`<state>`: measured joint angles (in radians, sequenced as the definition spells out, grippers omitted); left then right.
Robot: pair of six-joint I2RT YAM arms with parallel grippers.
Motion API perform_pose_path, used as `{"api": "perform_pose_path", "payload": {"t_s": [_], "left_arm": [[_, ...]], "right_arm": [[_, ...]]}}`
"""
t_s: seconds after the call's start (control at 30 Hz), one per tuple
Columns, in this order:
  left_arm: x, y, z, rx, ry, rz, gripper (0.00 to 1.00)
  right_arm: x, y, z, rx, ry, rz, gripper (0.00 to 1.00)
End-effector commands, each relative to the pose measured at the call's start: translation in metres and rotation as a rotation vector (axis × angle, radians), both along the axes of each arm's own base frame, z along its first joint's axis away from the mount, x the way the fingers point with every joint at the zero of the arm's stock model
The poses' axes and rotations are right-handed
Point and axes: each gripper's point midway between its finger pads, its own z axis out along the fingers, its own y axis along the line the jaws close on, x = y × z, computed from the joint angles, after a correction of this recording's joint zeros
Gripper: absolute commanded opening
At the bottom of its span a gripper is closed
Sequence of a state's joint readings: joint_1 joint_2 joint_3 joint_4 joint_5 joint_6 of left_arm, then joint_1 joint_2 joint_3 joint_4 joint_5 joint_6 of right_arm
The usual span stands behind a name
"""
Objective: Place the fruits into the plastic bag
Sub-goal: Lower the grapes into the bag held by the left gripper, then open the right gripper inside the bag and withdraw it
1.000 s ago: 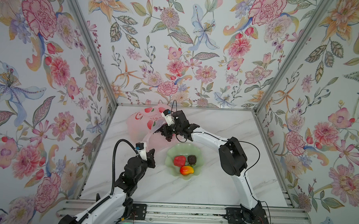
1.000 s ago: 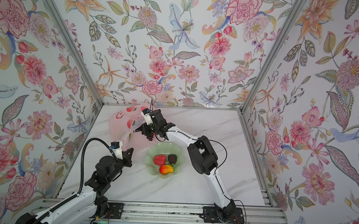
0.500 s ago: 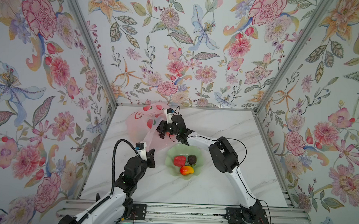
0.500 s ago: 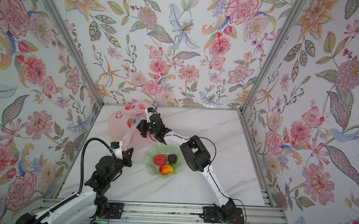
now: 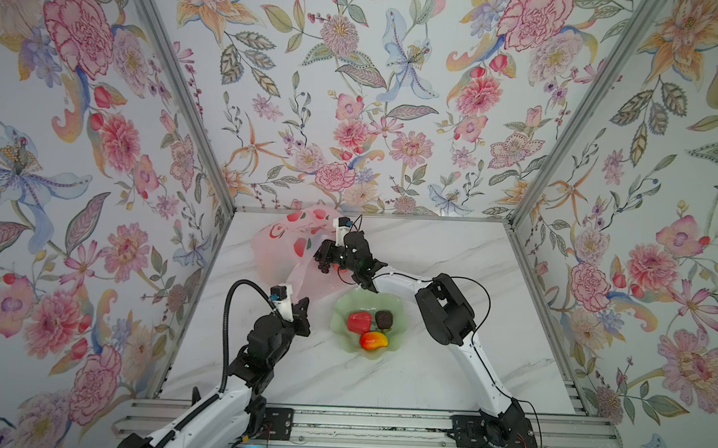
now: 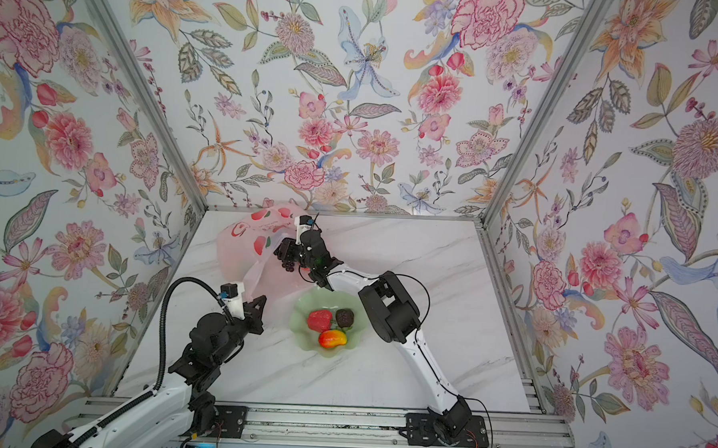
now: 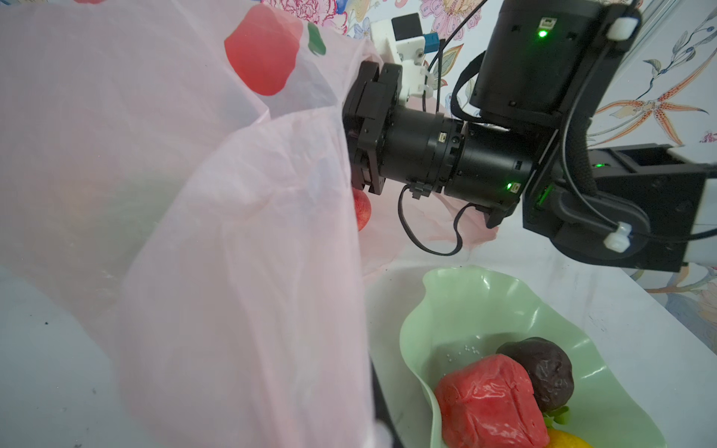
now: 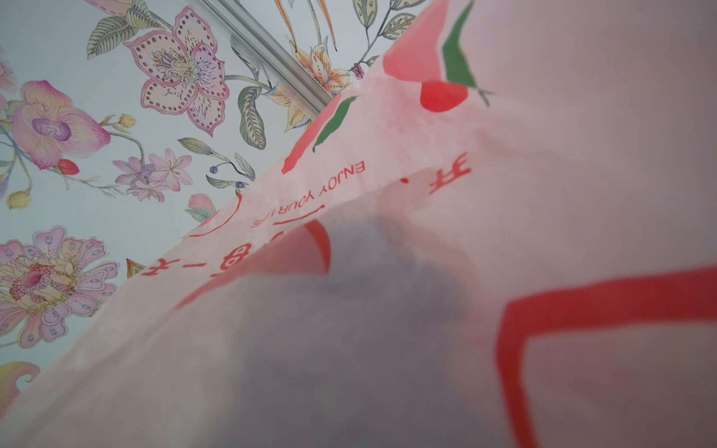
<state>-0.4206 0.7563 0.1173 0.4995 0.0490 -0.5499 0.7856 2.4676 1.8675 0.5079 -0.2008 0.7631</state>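
The crinkly, translucent plastic bag [image 5: 279,246] is clamped by the left gripper [image 5: 303,303] — the right gripper [image 5: 325,260], at the bag's three o'clock, has a jaw spread that cannot be told.

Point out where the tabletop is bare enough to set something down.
Free: the table at its far right, between right arm and wall; near strip between plate and rail. Crowded: left side, where plastic bag, left gripper and right gripper meet.

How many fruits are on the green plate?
3. The strawberry sits at the left of the plate, the dark fruit is right of it, and the mango is in front of both. More may hide in the bag.
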Motion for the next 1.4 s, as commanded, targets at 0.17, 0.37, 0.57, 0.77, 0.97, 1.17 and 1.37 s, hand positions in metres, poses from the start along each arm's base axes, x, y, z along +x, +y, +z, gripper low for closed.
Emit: {"api": "perform_pose_path", "payload": {"t_s": [0.17, 0.37, 0.57, 0.77, 0.97, 1.17, 1.37], "left_arm": [[-0.001, 0.003, 0.0, -0.014, -0.009, 0.007, 0.0], [-0.001, 0.003, 0.001, -0.014, -0.011, 0.01, 0.0], [-0.002, 0.005, 0.003, -0.019, -0.021, 0.012, 0.0], [-0.004, 0.006, 0.002, -0.021, -0.023, 0.015, 0.0], [-0.004, 0.006, 0.003, -0.023, -0.026, 0.015, 0.0], [-0.004, 0.006, 0.003, -0.023, -0.028, 0.017, 0.0], [-0.005, 0.007, 0.004, -0.026, -0.032, 0.023, 0.0]], "right_arm": [[-0.004, 0.001, 0.007, -0.005, -0.057, 0.028, 0.68], [-0.006, 0.002, 0.013, -0.014, -0.065, 0.042, 0.72], [-0.008, 0.001, 0.012, -0.014, -0.057, 0.05, 0.72], [-0.01, 0.001, 0.013, -0.014, -0.057, 0.055, 0.72], [-0.018, 0.001, 0.019, -0.006, -0.052, 0.084, 0.72], [-0.04, 0.001, 0.024, -0.035, -0.037, 0.159, 0.72], [-0.07, -0.006, 0.024, -0.121, -0.009, 0.245, 0.72]]}}
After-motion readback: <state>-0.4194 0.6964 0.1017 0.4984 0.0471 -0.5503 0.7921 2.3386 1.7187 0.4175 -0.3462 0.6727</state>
